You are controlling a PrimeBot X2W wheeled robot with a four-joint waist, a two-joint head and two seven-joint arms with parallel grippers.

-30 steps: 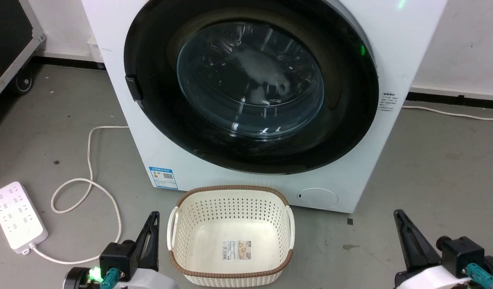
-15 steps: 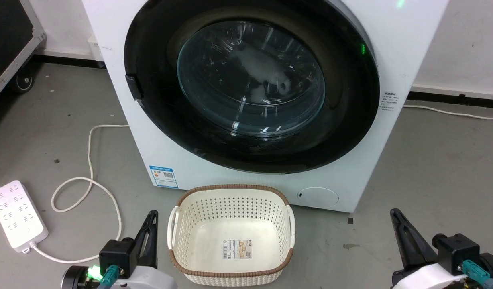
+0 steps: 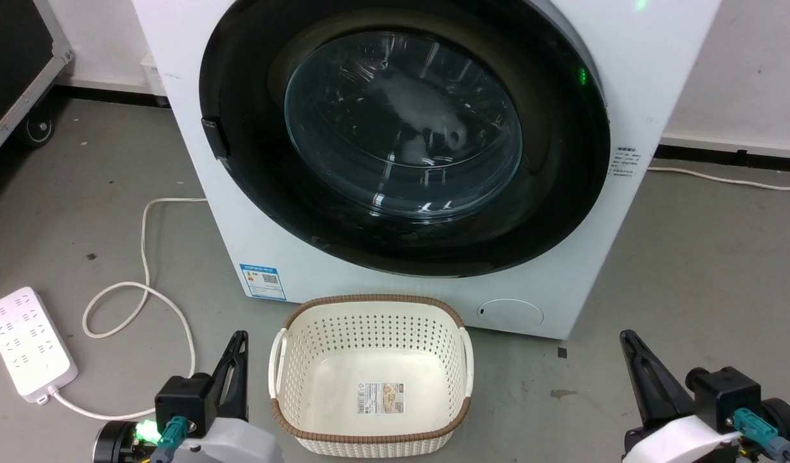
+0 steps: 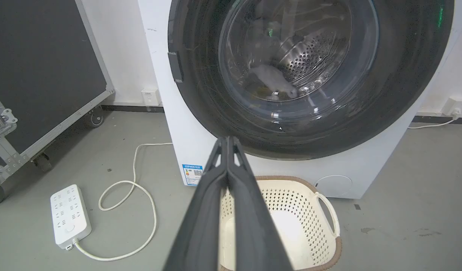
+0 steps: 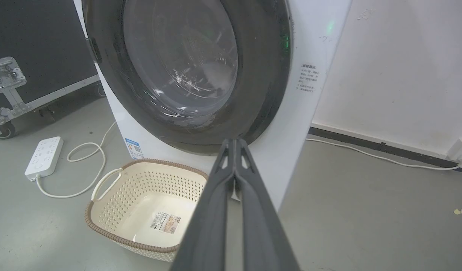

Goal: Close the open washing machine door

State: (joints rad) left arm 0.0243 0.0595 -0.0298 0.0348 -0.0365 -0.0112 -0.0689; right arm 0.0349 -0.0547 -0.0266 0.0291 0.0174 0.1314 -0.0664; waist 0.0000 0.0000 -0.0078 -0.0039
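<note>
**Grippers.** The left gripper (image 3: 239,347) is at the lower left of the head view, pointing up the frame. In the left wrist view its fingers (image 4: 246,210) lie pressed together to the tip with nothing between them. The right gripper (image 3: 630,350) is at the lower right. In the right wrist view its fingers (image 5: 210,218) also meet along their length and hold nothing. Compared with one second ago, both grippers sit slightly further left in the head view. More of each pale forearm also shows at the bottom edge.

**Floor items.** A cream perforated basket (image 3: 369,301) with a brown rim stands at bottom centre, between the grippers and just in front of the machine. A white power strip (image 3: 25,344) lies at the left edge. Its cable (image 3: 144,244) loops up toward the machine.

**Washing machine.** The washing machine (image 3: 633,83) occupies the upper centre. It has a blue label (image 3: 262,281) at lower left and a round cover (image 3: 511,315) at lower right.

**Door.** The washing machine door (image 3: 562,193) sits flush against the cabinet front along its visible black rim, with its latch at the left. The steel drum (image 4: 310,52) shows through the glass.

**Change.** The door's position on the cabinet matches the earlier frames. The whole scene sits marginally higher in the frame, which is camera movement.

**Background.** A black wheeled case (image 3: 15,58) stands at the upper left.
</note>
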